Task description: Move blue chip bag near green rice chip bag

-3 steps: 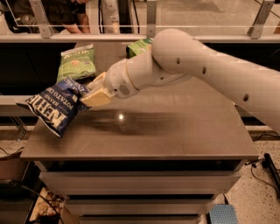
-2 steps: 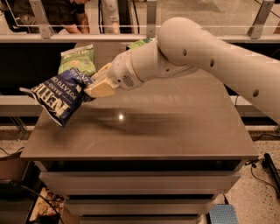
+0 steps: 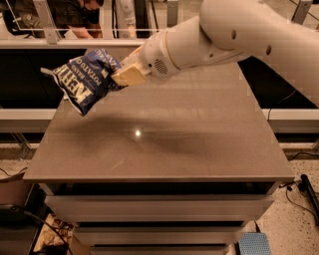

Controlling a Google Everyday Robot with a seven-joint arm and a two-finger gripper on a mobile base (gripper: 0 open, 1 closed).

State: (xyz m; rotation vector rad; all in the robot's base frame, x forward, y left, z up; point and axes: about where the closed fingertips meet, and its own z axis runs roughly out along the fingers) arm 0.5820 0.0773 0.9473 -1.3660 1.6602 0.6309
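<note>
I read the tool (image 3: 117, 78) at the far-left corner of the counter (image 3: 174, 139), carried above the surface at the end of the white arm (image 3: 224, 35), which reaches in from the upper right of the camera view. The tool is pinching the blue chip bag (image 3: 84, 82): one tan finger (image 3: 130, 74) is pressed against the bag's right-hand edge, and the bag hangs from that grip clear of the counter. The blue chip bag is tilted, with its white lettering running on a slant and its lower corner pointing down toward the counter's left edge; part of the bag overhangs that edge. A soft shadow lies on the counter beneath the bag and arm, and a small bright glint (image 3: 137, 132) shows near the counter's middle. Below the counter top I see drawer fronts (image 3: 159, 206). Behind the railing at the upper left, a person (image 3: 75, 12) is partly in view.
</note>
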